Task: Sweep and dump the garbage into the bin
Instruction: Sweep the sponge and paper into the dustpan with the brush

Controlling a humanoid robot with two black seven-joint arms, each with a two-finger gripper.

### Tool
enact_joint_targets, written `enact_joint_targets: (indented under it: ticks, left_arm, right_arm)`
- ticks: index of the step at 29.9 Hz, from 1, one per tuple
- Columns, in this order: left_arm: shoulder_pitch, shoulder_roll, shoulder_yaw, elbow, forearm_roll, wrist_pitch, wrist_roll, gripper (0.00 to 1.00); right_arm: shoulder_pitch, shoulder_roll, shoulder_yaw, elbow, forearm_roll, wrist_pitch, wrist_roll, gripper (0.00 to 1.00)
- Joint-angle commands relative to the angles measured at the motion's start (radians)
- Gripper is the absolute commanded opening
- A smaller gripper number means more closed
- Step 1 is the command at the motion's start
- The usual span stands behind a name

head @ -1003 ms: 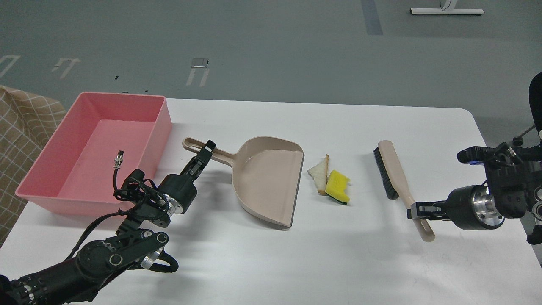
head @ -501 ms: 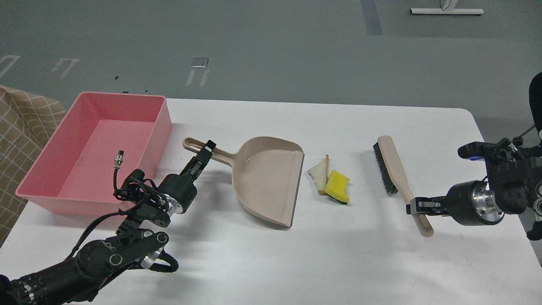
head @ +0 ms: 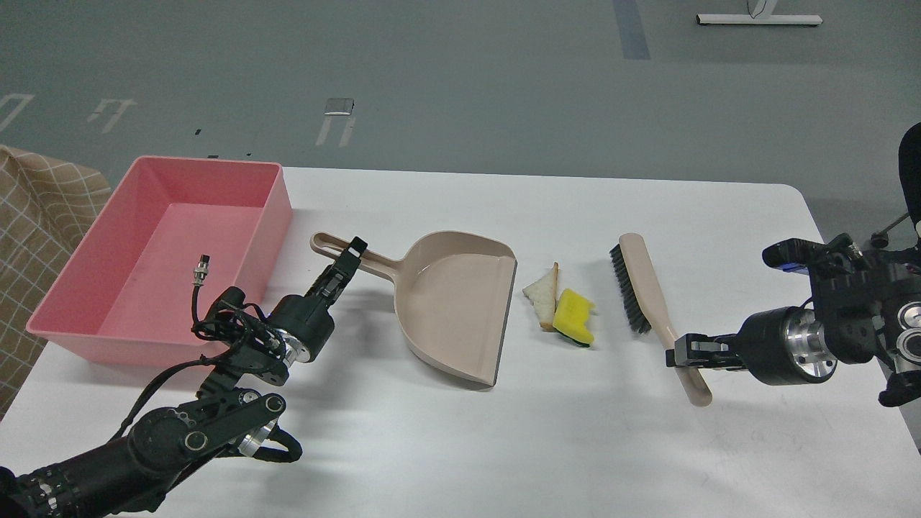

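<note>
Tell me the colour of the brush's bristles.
The brush has black bristles along its left edge, on a beige back and handle; only the head view shows it.

Both arms are matte black with round joint housings. The left arm (head: 180, 439) carries looped black cables and a loose silver-tipped connector (head: 202, 262). The right arm (head: 849, 331) shows a polished silver ring at the wrist, a small blue marking, and slim black fingers.
</note>
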Motion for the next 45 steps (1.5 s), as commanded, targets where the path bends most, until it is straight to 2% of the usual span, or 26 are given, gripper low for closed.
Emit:
enact_joint_targets:
  ticks: [1, 18, 30, 38, 45]
  left_arm:
    - [0.000, 0.000, 0.000, -0.002, -0.001, 0.000, 0.000, 0.00]
    - [0.001, 0.003, 0.000, -0.006, -0.001, 0.000, -0.002, 0.00]
    - [0.000, 0.003, 0.000, -0.006, -0.001, 0.000, -0.002, 0.00]
    - [0.000, 0.008, 0.000, -0.009, -0.001, 0.000, -0.002, 0.00]
    - [0.000, 0.006, 0.000, -0.009, -0.001, 0.000, -0.002, 0.00]
  right_arm:
    - [-0.002, 0.023, -0.002, 0.002, 0.003, 0.000, 0.000, 0.00]
    - [-0.017, 0.150, -0.004, -0.057, 0.100, 0.000, -0.002, 0.00]
    - [-0.034, 0.325, 0.007, -0.170, 0.140, 0.000, 0.001, 0.00]
    - [-0.034, 0.481, 0.068, -0.224, 0.155, 0.000, 0.001, 0.00]
    - [-0.020, 0.503, 0.191, -0.212, 0.183, 0.000, 0.001, 0.00]
